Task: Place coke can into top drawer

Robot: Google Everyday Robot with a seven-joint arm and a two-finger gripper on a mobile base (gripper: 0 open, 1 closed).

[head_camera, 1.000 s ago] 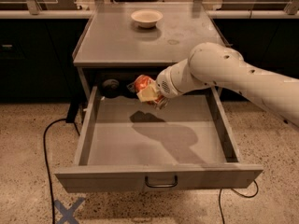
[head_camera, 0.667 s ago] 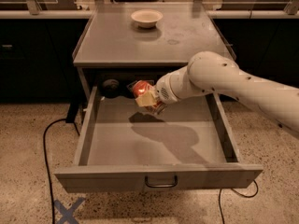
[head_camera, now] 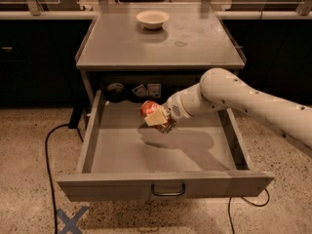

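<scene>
The grey cabinet [head_camera: 195,43] fills the middle of the view, and its top drawer [head_camera: 107,186] is pulled out wide toward 6 o'clock. The opening step therefore looks done, and the drawer floor shows nothing lying on it. The white arm [head_camera: 234,94] comes in from about 4 o'clock and reaches over the right wall of the drawer toward 9 o'clock. At 12 o'clock, on the cabinet top, stands the white bowl [head_camera: 152,19], well apart from everything below; it has no part in this task.

The coke can [head_camera: 147,107] is inside the outline of the drawer, in the back half, a little toward 11 o'clock from the centre of the drawer floor. It is tilted, and a shadow lies on the floor below it toward 5 o'clock, so I judge that it hangs above the floor and does not rest on it. The gripper [head_camera: 157,117] is there too, with its fingers closed on the can; one pale finger [head_camera: 155,117] lies across the red side.

So the carrying seems nearly finished. What is left, in my judgement, is to lower the can, let it go, and draw the arm out. The small handle [head_camera: 168,191] sits at 6 o'clock on the front panel.
</scene>
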